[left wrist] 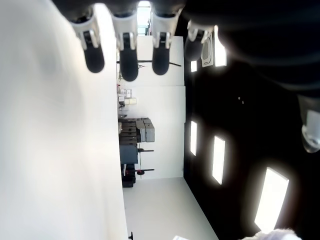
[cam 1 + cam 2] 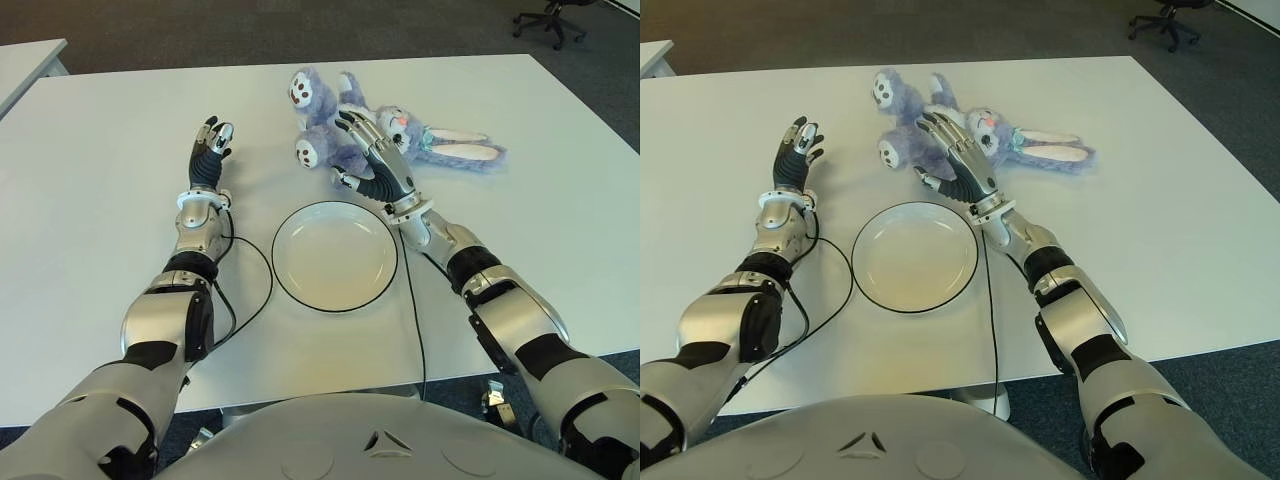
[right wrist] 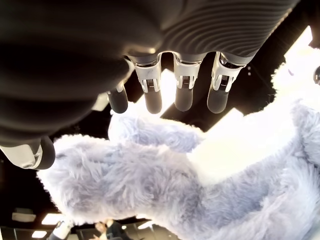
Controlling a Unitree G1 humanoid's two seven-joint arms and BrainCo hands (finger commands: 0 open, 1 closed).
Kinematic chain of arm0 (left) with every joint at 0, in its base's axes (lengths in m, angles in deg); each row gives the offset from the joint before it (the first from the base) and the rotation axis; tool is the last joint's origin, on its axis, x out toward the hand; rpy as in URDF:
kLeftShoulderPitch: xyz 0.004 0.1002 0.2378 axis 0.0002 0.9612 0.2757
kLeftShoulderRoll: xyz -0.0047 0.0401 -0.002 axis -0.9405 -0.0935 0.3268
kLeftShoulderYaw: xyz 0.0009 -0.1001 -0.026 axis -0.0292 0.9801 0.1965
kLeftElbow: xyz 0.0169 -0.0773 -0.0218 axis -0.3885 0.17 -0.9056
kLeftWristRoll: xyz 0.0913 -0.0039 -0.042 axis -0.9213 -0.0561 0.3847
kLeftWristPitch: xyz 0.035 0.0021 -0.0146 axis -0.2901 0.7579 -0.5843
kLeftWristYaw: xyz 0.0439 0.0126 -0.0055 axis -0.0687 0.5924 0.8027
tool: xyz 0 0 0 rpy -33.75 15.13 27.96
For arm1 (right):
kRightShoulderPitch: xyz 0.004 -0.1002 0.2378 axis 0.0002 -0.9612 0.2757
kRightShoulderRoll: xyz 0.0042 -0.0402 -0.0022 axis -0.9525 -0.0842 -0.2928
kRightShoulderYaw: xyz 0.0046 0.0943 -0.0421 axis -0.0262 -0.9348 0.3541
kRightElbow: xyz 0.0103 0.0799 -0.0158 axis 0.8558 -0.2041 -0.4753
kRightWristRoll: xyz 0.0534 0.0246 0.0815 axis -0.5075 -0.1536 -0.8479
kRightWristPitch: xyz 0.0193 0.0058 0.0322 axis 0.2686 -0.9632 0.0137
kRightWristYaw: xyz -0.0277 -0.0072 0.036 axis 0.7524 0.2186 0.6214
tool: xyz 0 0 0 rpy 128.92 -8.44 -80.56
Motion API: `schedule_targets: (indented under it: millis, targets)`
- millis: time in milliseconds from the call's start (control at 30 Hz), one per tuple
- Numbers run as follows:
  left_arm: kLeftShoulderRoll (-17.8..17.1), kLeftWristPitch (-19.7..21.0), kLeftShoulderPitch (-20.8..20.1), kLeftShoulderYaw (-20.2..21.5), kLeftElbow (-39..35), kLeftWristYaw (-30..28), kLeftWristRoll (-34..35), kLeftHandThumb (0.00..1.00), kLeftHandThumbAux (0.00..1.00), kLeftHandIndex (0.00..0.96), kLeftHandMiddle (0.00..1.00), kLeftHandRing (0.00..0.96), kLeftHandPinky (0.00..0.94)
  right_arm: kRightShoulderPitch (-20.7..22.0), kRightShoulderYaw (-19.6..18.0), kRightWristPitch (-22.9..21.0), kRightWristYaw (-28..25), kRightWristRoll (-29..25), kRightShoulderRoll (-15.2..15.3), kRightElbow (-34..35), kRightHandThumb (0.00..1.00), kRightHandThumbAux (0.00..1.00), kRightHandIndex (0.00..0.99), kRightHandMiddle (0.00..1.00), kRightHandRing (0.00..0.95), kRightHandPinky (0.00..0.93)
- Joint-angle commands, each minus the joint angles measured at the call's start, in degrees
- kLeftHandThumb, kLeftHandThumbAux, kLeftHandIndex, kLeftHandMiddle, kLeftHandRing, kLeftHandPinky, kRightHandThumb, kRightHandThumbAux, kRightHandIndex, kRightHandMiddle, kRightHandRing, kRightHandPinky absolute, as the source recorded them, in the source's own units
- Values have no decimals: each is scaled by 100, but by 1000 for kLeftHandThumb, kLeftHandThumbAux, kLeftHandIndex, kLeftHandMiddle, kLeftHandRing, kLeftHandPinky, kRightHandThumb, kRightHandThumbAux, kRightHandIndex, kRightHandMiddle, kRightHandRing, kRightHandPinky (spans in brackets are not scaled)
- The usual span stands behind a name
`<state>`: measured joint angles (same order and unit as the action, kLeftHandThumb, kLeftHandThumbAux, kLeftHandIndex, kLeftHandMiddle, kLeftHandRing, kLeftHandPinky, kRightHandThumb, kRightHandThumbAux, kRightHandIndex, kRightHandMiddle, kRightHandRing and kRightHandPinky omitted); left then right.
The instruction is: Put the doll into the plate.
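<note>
Right hand (image 2: pixel 375 160) over the doll (image 2: pixel 335 120), fingers (image 3: pixel 183 95) apart, nothing clamped. Plate (image 2: pixel 335 297) empty on the worktop (image 2: pixel 100 160). Left hand (image 2: pixel 208 152) left of doll, fingers apart.

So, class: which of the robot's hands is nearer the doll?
Right. The right hand hovers open over the doll; the left hand shows apart, at its left.

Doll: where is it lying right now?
The doll lies on the table just beyond the plate, toward the robot's right, directly under the open right hand.
</note>
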<state>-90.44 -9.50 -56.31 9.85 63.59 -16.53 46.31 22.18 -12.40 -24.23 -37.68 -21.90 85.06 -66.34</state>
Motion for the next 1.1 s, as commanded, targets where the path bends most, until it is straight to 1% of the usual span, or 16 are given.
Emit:
schedule_targets:
  millis: [33, 433, 567, 833, 967, 1000, 1100]
  targets:
    - [276, 219, 475, -13, 260, 192, -61, 0, 382, 9, 136, 145, 105, -1878, 840, -61, 141, 485, -769, -1018, 478, 310, 0, 0, 0, 0]
    - [302, 218, 484, -32, 265, 233, -70, 0, 378, 0, 132, 140, 87, -1833, 930, -63, 109, 495, -831, -1053, 498, 306, 0, 0, 0, 12]
    - [315, 223, 484, -26, 264, 246, -66, 0, 380, 0, 134, 144, 103, -1802, 955, -59, 85, 468, -884, -1074, 494, 300, 0, 0, 0, 39]
    - [336, 238, 484, -28, 252, 316, -82, 0, 381, 0, 141, 160, 125, -1745, 962, -91, -34, 423, -956, -1134, 488, 292, 0, 0, 0, 18]
    - [347, 228, 488, -41, 247, 343, -93, 0, 380, 0, 144, 162, 81, -1716, 954, -160, -119, 407, -1005, -1180, 492, 299, 0, 0, 0, 26]
    - [347, 227, 488, -42, 248, 346, -93, 0, 379, 0, 141, 158, 99, -1712, 952, -173, -133, 405, -1015, -1190, 495, 304, 0, 0, 0, 22]
    - [352, 226, 492, -48, 249, 363, -98, 0, 378, 0, 139, 156, 109, -1703, 948, -208, -167, 402, -1039, -1222, 497, 308, 0, 0, 0, 20]
